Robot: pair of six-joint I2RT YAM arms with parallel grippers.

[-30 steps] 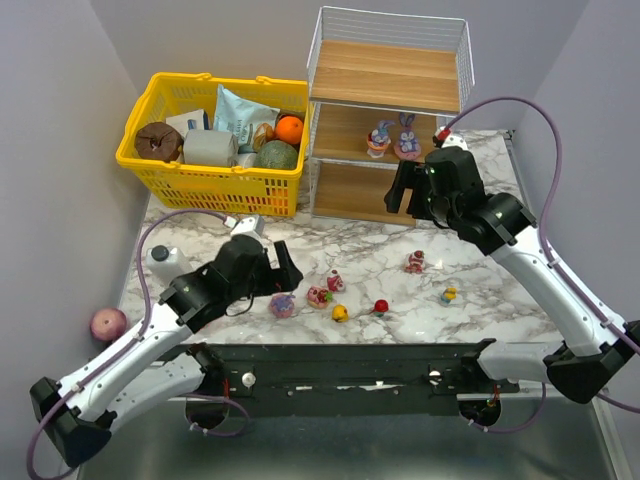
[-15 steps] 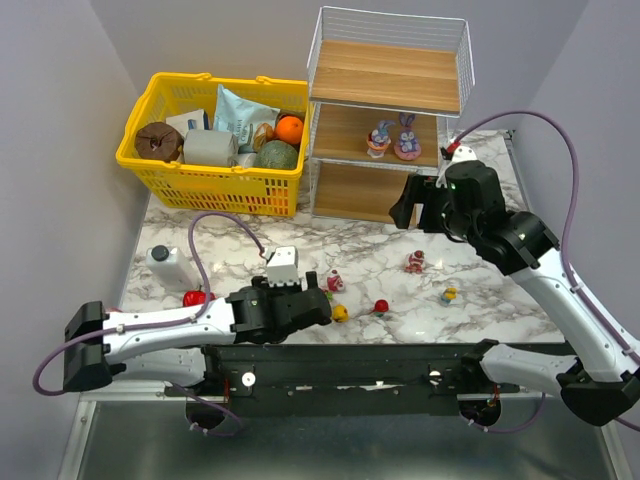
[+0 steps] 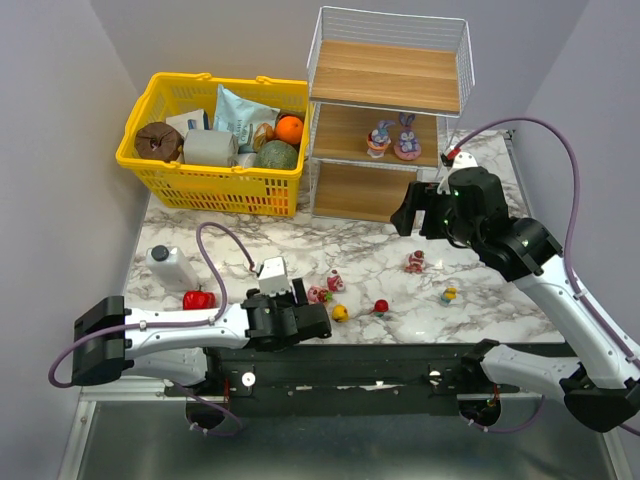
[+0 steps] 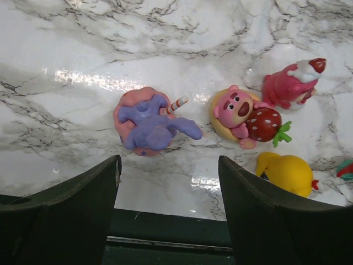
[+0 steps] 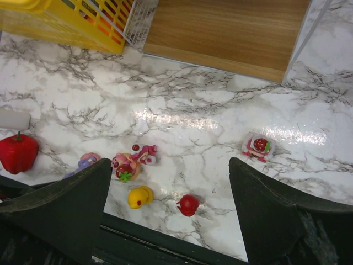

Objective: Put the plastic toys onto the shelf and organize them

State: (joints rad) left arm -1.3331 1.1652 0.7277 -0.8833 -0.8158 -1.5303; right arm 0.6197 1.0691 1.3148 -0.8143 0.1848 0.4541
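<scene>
1. Top external view: the shelf (image 3: 385, 75) is the biggest thing. It stands at the back of the marble surface (image 3: 360, 245). On its middle board, one bunny figure (image 3: 379, 138) stands just beside a second bunny figure (image 3: 407, 136).
2. The right pincer (image 3: 418, 215) hangs in front of the shelf. It is wide and has nothing in it. The left pincer (image 4: 168, 165) is low at the near edge, also wide and holding nothing.
3. The loose toys lie on the surface near its front edge.
   - The cup bunny (image 4: 148, 121) is just ahead of the left pincer's tips.
   - Beside it are the pink bear (image 4: 237, 113), the pink figure (image 4: 292, 85) and the yellow figure (image 4: 287, 172).
   - Further right are the red round toy (image 3: 380, 306), the strawberry toy (image 3: 414, 262) and the little doll (image 3: 449, 296).
4. I think these toys are light, hard and smooth. They will not squash, but they could slip or pop out of a squeeze. The cup bunny looks best held across its round pink cup, not by its thin ears or straw.
5. Some things are hard to see.
   - From above, the left arm covers the cup bunny.
   - I cannot tell if the cup bunny stands up or has tipped over.
   - The left wrist view cuts off a red and green bit (image 4: 346, 168) at its edge.
   - The little doll is too small to make out.
</scene>
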